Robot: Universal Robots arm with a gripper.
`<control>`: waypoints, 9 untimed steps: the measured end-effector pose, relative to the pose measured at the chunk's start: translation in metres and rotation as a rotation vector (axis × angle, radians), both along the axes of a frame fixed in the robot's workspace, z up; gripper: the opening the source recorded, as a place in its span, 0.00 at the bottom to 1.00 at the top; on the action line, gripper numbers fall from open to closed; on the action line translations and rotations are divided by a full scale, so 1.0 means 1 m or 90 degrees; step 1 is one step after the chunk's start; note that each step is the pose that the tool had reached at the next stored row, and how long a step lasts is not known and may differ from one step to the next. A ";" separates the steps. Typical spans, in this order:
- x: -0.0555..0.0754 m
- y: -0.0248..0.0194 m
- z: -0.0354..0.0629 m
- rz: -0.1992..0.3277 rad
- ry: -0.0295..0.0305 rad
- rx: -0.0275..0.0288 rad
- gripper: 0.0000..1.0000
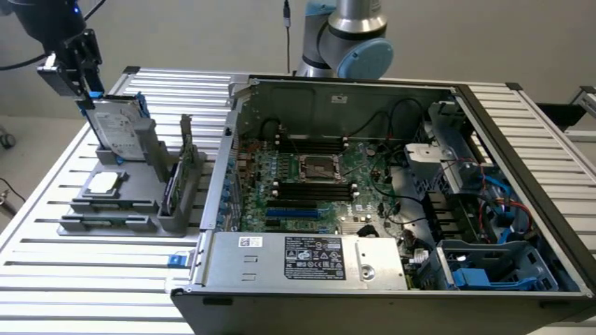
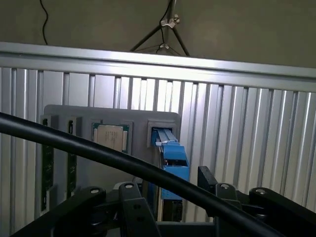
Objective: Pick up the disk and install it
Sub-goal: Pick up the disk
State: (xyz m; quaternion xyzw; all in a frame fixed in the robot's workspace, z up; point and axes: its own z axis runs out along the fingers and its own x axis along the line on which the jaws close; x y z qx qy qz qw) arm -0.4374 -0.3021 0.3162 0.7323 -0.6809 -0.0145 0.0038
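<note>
Hovering with jaws released, the gripper point(image 1: 84, 94) sits just above the upright disk point(image 1: 119, 129) in its grey holder point(image 1: 139, 209) — an off-centre closure could tilt or jam it

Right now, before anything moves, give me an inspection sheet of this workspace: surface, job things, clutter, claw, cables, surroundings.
Surface: slatted metal table carrying a grey holder and an open computer case.
Job's things: disk stands upright in the holder, not installed.
Clutter: silver chip and circuit cards in the holder; power-supply box in the case.
Claw: claw open, straddling the disk's upper edge.
Cables: black cable runs in front of the wrist camera; wiring inside the case.
Surroundings: tripod legs beyond the table, against a plain wall.
</note>
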 end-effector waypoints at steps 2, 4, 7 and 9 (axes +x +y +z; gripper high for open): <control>0.000 0.0000 -0.0036 0.003 0.0000 0.0000 0.54; 0.000 0.0000 -0.0073 0.005 0.0000 0.0000 0.54; 0.000 0.0000 -0.0127 0.005 0.0000 0.0000 0.54; -0.001 0.0000 -0.0164 0.005 0.0001 -0.0001 0.54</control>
